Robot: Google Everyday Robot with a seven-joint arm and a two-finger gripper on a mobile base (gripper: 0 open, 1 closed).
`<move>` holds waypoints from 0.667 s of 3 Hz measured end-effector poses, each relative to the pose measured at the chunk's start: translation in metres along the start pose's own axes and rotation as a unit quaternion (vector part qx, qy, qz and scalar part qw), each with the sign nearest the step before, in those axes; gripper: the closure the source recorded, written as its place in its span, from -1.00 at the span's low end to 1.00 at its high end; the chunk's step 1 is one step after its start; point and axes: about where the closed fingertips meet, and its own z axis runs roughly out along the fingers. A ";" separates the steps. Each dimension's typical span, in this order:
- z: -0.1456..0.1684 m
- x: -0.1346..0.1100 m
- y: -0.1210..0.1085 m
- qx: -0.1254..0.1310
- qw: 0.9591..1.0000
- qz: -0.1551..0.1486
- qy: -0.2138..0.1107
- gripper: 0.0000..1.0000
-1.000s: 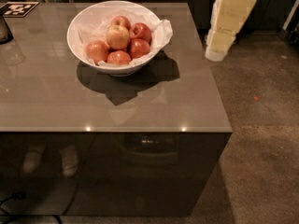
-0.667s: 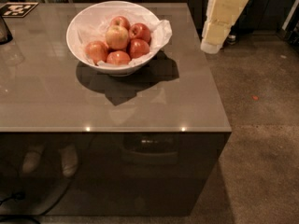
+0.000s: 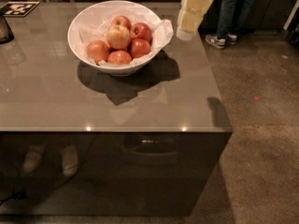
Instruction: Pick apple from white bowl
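Observation:
The white bowl (image 3: pixel 91 18) stands on the grey table, lined with crinkled white paper and holding several apples. The pale yellow-golden apple (image 3: pixel 118 36) lies on top in the middle, with deeper red apples around it. My gripper (image 3: pixel 188 27) hangs from the top edge of the view, just right of the bowl's rim and above the table's right side. Its cream-coloured body points downward.
The grey table (image 3: pixel 93 101) has its right edge near my gripper and its front edge below the bowl. A dark object (image 3: pixel 4 29) and a marker tag (image 3: pixel 18 8) sit at the far left. A person's legs and shoes (image 3: pixel 219 38) stand behind, on the floor to the right.
My gripper has moved left, from beyond the table's right edge to close beside the bowl's right rim. The bowl and apples have not moved.

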 end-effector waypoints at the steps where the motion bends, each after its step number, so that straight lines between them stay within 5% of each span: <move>1: 0.038 -0.050 -0.046 -0.011 0.999 -0.021 -0.030 -1.00; 2: 0.037 -0.056 -0.054 0.003 0.999 -0.020 -0.041 -1.00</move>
